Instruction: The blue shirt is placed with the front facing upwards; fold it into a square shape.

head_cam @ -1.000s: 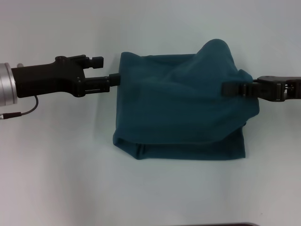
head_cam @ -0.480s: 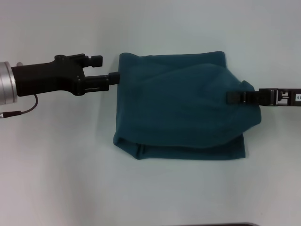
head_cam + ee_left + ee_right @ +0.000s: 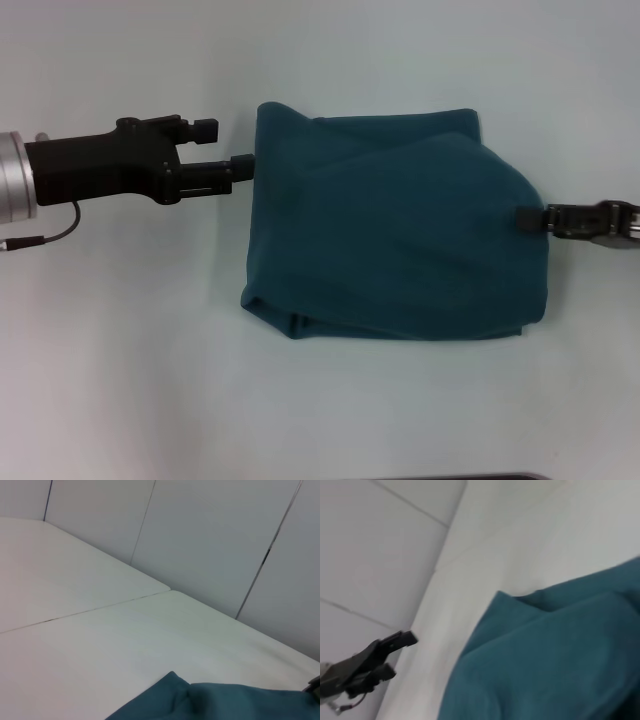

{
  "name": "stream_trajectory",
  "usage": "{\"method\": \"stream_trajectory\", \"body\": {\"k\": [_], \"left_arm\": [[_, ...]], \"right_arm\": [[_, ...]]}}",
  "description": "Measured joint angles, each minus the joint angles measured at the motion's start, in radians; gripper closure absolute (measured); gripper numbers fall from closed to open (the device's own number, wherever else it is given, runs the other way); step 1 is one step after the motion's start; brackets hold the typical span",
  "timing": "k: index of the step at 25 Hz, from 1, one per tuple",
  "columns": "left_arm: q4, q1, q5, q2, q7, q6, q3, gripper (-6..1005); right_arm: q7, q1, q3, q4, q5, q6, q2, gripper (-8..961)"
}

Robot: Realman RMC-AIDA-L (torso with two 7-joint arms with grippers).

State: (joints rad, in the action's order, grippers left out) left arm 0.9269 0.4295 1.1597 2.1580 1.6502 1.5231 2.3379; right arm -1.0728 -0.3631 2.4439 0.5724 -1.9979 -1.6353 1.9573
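Nearest the robot in the head view lies the blue shirt's (image 3: 395, 225) front hem line, a doubled edge running along the white table (image 3: 120, 380) with an under-layer peeking out at the near left corner. The shirt is folded into a rough rectangle in the middle of the table, plain teal cloth uppermost, no lettering showing. Its right edge bulges outward and the top layer slopes in a soft diagonal crease from the far left down toward the right side.

Halfway up the right side sits the right gripper (image 3: 528, 219). That arm reaches in level from the right edge of the head view, wrist low over the table, and only a black fingertip block shows against the cloth edge. It touches the shirt's rim there, and the fingers are opening, now slightly apart.

On the opposite side, slightly farther back, the left gripper (image 3: 240, 167) comes in horizontally, black housing and silver forearm cuff stretched straight across from the left. Its tip meets the shirt's far left edge; the fingers are wide apart. A thin cable (image 3: 45, 238) loops beneath the arm.

Farther off, the left wrist view shows a fold of the shirt (image 3: 220, 702), a seam in the table, and a panelled grey wall (image 3: 200, 540) behind.
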Motion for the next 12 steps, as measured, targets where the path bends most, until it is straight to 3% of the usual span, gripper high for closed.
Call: {"method": "stream_trajectory", "body": {"k": [5, 10, 12], "left_arm": [[0.003, 0.000, 0.000, 0.000, -0.003, -0.001, 0.000, 205], [0.006, 0.005, 0.000, 0.000, -0.004, -0.023, 0.000, 205], [0.004, 0.010, 0.000, 0.000, -0.003, -0.039, 0.000, 205]], "right_arm": [[0.035, 0.030, 0.052, 0.012, -0.001, 0.013, -0.012, 450], [0.060, 0.007, 0.070, 0.015, -0.010, 0.077, -0.016, 215], [0.092, -0.019, 0.066, 0.015, -0.043, 0.117, -0.017, 200]]}}
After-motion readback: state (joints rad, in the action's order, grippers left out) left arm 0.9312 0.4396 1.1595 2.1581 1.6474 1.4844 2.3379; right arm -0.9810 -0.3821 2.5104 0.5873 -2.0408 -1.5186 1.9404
